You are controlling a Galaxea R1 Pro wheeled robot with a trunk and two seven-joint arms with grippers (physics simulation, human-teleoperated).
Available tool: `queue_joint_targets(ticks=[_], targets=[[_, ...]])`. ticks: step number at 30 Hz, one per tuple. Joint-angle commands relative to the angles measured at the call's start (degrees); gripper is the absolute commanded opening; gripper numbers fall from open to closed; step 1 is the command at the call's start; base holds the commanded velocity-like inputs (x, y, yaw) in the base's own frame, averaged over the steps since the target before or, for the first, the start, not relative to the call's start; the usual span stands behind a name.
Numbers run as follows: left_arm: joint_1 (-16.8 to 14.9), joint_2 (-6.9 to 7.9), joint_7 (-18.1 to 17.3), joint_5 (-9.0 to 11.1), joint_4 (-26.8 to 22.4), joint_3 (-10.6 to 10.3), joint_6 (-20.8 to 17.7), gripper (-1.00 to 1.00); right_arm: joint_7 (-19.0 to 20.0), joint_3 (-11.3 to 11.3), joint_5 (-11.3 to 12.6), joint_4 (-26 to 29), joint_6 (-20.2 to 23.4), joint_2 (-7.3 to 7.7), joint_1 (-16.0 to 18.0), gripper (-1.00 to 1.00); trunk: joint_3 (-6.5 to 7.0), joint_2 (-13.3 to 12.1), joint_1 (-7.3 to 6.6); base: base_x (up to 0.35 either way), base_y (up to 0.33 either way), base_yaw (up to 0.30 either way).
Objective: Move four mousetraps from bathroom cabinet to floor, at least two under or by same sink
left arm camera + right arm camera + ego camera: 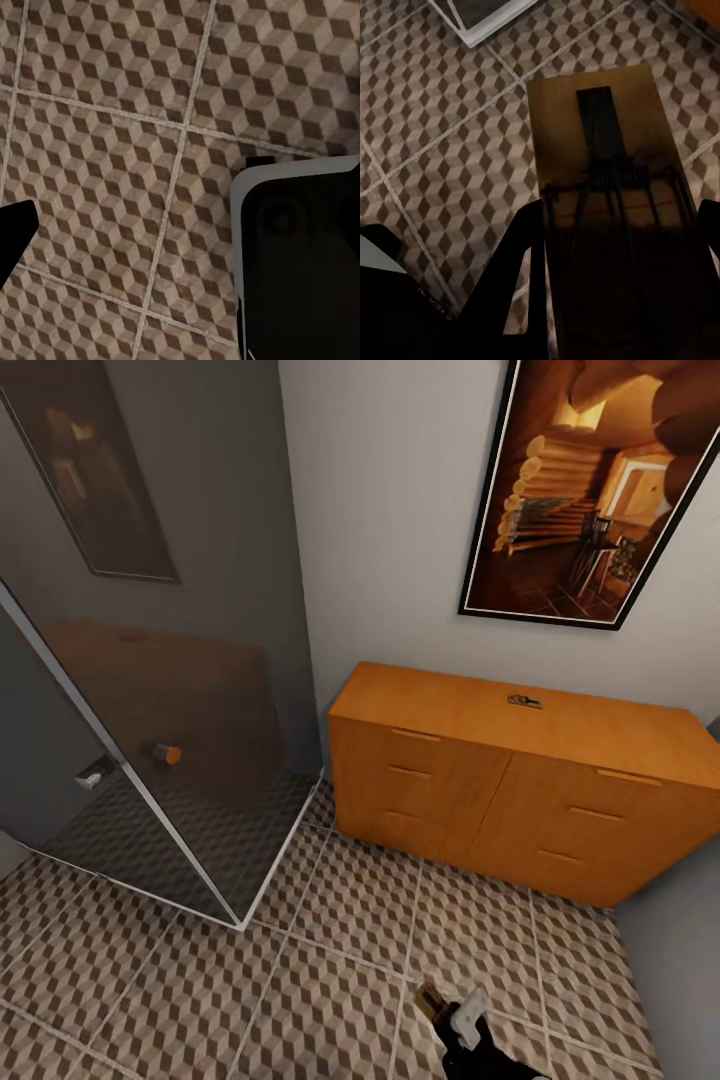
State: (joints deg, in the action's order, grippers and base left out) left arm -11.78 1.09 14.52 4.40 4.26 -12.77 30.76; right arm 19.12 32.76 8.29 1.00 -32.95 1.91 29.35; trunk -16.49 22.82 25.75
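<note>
The right claw point(619, 225) is clamped on a mousetrap point(611, 172), held over the bathroom floor point(300, 980). Another mousetrap point(524, 701) lies on top of the cabinet point(440, 780). The left claw is open.

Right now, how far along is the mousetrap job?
Early to midway, by what shows. One mousetrap is in hand: the right gripper is shut on it above the floor, not yet set down. Another mousetrap lies on top of the cabinet, waiting to be fetched. I see none on the floor here, and no sink, so placing is left.
</note>
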Motion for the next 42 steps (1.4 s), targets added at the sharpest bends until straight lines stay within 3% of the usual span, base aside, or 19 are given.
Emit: queue_joint_targets(ticks=[1, 3, 5, 8, 10, 12, 14, 15, 18, 21, 29, 42], targets=[[-0.09, -0.03, 0.07, 0.44, 0.22, -0.5, 0.35, 1.0, -0.08, 0.03, 0.85, -0.02, -1.21, 0.01, -1.05, -1.0, -0.09, 0.1, 0.03, 0.0, 0.0, 0.0], [-0.09, -0.03, 0.07, 0.45, 0.22, -0.5, 0.35, 1.0, -4.27, 0.03, 0.88, -0.03, -4.99, 0.02, -5.17, -1.0, -0.09, 0.1, 0.03, 0.0, 0.0, 0.0], [-0.09, -0.03, 0.07, 0.45, 0.22, -0.5, 0.35, 1.0, -7.16, 0.03, 0.92, -0.04, -7.04, -0.01, -7.17, -1.0, -0.09, 0.1, 0.03, 0.0, 0.0, 0.0], [-0.09, -0.03, 0.07, 0.45, 0.22, -0.5, 0.35, 1.0, -16.07, 0.03, 1.07, -0.03, -14.19, -0.29, -11.96, -1.0, -0.09, 0.1, 0.03, 0.0, 0.0, 0.0], [-0.09, -0.03, 0.07, 0.45, 0.22, -0.5, 0.35, 1.0, -20.16, 0.03, 1.14, -0.03, -17.48, -0.53, -13.35, -1.0, -0.09, 0.1, 0.03, 0.0, 0.0, 0.0], [-0.09, -0.03, 0.07, 0.44, 0.22, -0.5, 0.35, 1.0, -29.53, -0.03, 1.23, -0.03, -22.83, -1.88, -14.98, -1.0, -0.09, 0.1, 0.03, 0.0, 0.0, 0.0], [-0.09, -0.03, 0.07, 0.44, 0.22, -0.5, 0.35, 1.0, -34.81, -0.04, 1.25, -0.03, -24.47, -2.78, -15.47, -1.0, -0.09, 0.1, 0.03, 0.0, 0.0, 0.0], [-0.09, -0.03, 0.09, 0.44, 0.22, -0.5, 0.35, 1.0, -40.2, -0.05, 1.29, -0.03, -25.54, -3.63, -15.79, -1.0, -0.09, 0.1, 0.03, 0.0, 0.0, 0.0], [-0.09, -0.03, 0.1, 0.45, 0.22, -0.5, 0.35, 1.0, -49.39, -0.06, 1.34, 0.07, -26.67, -4.98, -16.1, -1.0, -0.09, 0.1, 0.03, 0.0, 0.0, 0.0], [-0.09, -0.03, 0.08, 0.44, 0.22, -0.5, 0.35, 1.0, -53.93, -0.06, 1.36, 0.21, -27.0, -6.3, -16.24, -1.0, -0.09, 0.1, 0.03, 0.0, 0.0, 0.0], [-0.09, -0.03, 0.07, 0.45, 0.22, -0.5, 0.35, 1.0, -56.8, -0.06, 1.31, 0.38, -26.92, -8.59, -16.34, -1.0, -0.09, 0.1, 0.03, 0.0, 0.0, 0.0], [-0.09, -0.03, 0.07, 0.44, 0.22, -0.5, 0.35, 1.0, -56.77, -0.08, 1.37, 0.32, -26.58, -9.0, -16.34, -1.0, -0.09, 0.1, 0.03, 0.0, 0.0, 0.0]])
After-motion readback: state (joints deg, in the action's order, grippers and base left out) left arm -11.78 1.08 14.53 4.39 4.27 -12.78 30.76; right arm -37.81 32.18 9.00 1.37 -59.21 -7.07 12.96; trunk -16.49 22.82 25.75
